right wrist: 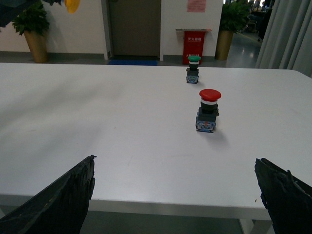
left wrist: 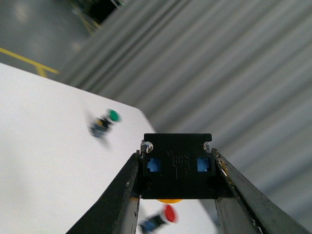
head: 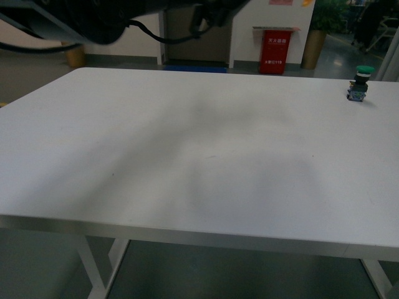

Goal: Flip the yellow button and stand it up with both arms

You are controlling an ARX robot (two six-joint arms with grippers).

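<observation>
**Two arms: left loaded, right empty**

Clamped in the left gripper [left wrist: 176, 158], the yellow button [left wrist: 175, 178] is lifted clear of the table [head: 187, 156]. Its long axis runs away from the wrist camera: the contact block faces the camera and the cap points beyond, toward the tabletop. Both fingers [left wrist: 124, 195] press the block's sides.

At the table's near edge, the right gripper [right wrist: 174, 161] has its fingers spread wide, holding nothing.

The green button [head: 360, 84] stands by the far right edge, with the red button [right wrist: 208, 111] nearer. Open surface lies to their left.
</observation>
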